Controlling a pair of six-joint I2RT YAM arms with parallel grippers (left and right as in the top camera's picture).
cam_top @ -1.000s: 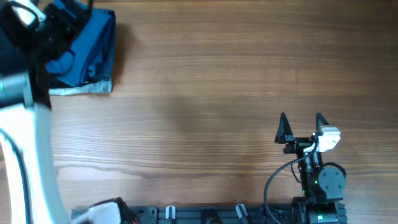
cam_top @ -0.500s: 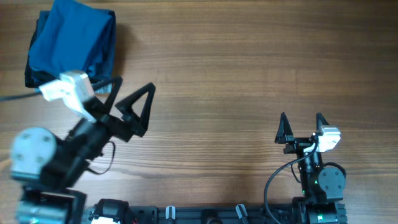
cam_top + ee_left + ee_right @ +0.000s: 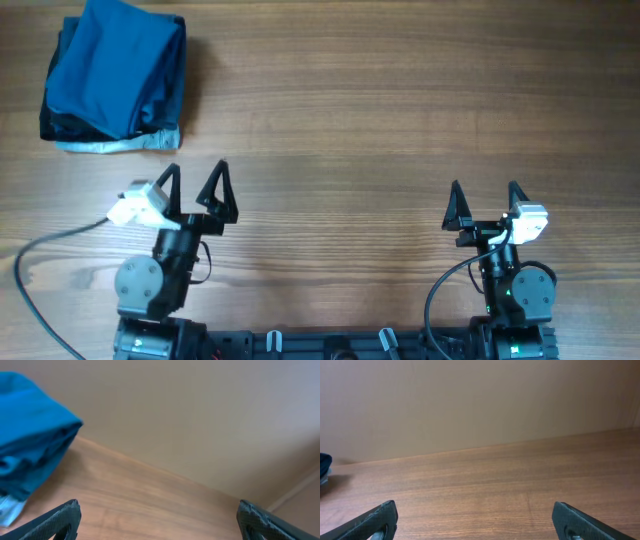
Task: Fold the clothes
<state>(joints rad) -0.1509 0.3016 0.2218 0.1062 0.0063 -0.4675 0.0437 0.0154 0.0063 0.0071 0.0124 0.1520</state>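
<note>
The medium-blue shirt (image 3: 115,70) lies folded in a compact bundle at the table's far left corner, on top of dark folded garments with a pale edge (image 3: 110,143). It also shows at the left edge of the left wrist view (image 3: 30,435). My left gripper (image 3: 195,188) is open and empty near the table's front left, well below the shirt. My right gripper (image 3: 485,200) is open and empty at the front right. Both wrist views show only bare wood between the fingers, in the left wrist view (image 3: 157,520) and the right wrist view (image 3: 475,520).
The wooden table (image 3: 380,110) stretches between the arms. A plain beige wall (image 3: 470,400) stands behind the table's far edge. A grey cable (image 3: 40,260) trails from the left arm along the front left.
My left arm has pulled back from the shirt at the far left corner to the front left, leaving the folded bundle there. The right arm has not moved.
</note>
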